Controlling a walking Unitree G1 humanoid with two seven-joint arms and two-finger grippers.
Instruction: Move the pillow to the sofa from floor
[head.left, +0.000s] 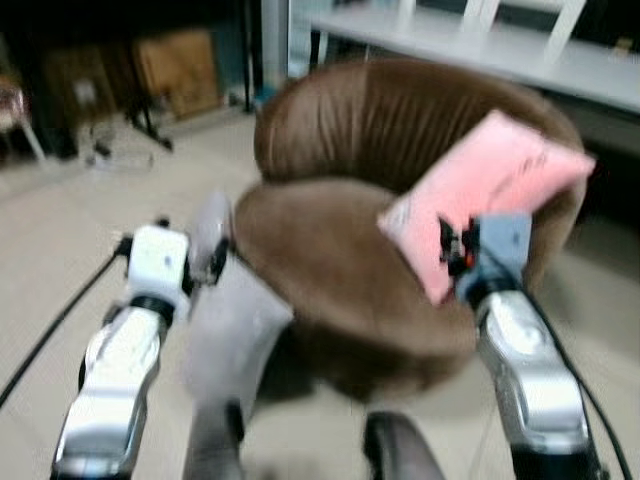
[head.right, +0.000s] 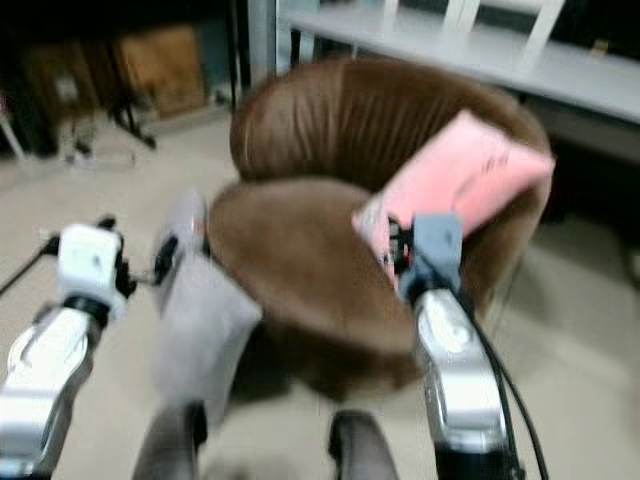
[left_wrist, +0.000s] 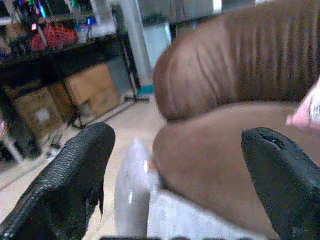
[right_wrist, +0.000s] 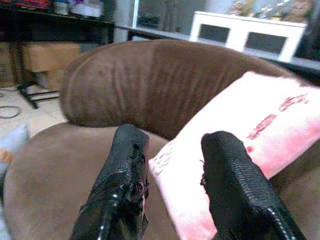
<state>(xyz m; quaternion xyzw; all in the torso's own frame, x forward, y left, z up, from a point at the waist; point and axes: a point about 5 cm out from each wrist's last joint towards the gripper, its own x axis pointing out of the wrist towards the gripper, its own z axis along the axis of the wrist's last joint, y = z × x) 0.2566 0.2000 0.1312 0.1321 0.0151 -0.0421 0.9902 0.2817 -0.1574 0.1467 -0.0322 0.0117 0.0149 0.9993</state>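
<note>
The pink pillow is already lying up on the brown sofa, leaning tilted against its curved backrest on the robot's right side, so the main part of the task appears done as far as this pillow is concerned. The right pincer is hovering just in front of the pillow's lower corner with its fingers parted a little way and nothing between them (the pink corner is sitting behind the gap, not clamped in it); what seems left here is pulling the arm back.

The left pincer is standing wide, empty, beside the sofa's front edge. Below it a pale grey cushion is resting against the sofa's base near the floor. If that one also counts, it is still waiting to be lifted.

Both head views are smeared, so the print on the pink pillow is unreadable, and whether the grey cushion is touching the floor is being cut off by the arms. Dark rounded shapes at the bottom edge are too blurred to name. A light surface is running behind the sofa.
</note>
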